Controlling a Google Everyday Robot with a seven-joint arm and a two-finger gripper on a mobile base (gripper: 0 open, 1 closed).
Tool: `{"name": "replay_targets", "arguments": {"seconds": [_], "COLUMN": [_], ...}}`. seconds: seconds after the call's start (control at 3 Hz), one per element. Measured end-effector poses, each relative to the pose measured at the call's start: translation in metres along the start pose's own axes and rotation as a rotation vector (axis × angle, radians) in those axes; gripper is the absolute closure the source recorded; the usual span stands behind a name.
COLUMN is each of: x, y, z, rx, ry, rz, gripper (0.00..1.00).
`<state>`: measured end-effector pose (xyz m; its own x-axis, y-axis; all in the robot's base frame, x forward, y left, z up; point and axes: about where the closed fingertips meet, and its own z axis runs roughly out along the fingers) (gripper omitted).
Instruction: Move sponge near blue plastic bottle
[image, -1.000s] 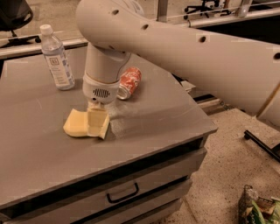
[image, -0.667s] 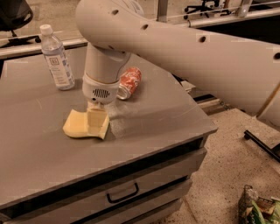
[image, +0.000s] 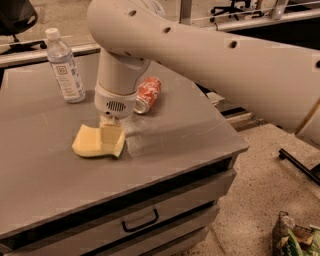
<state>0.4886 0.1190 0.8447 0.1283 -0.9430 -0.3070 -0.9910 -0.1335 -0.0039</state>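
The pale yellow sponge (image: 89, 143) lies on the grey cabinet top (image: 175, 125), left of centre. My gripper (image: 111, 135) points straight down over the sponge's right part, with its yellowish fingers (image: 111, 131) at the sponge. The blue plastic bottle (image: 64, 66) stands upright with a white cap and white label at the back left, well apart from the sponge.
A red soda can (image: 148, 94) lies on its side just behind my wrist. The cabinet has drawers (image: 140, 220) in front. A black office chair (image: 17, 17) stands at the back left. A wire basket sits on the floor at the lower right.
The arm, the sponge, the bottle and the can stay where they were.
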Motion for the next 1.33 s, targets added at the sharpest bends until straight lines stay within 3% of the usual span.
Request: {"name": "replay_targets", "arguments": {"seconds": [0.67,1.33], "x": [0.015,0.049], "y": [-0.031,-0.088], "z": [-0.058,-0.106], "rx": [0.072,0.126], "ry": [0.019,-0.011], "rz": [-0.008,-0.008], "gripper": [1.00,1.00]}}
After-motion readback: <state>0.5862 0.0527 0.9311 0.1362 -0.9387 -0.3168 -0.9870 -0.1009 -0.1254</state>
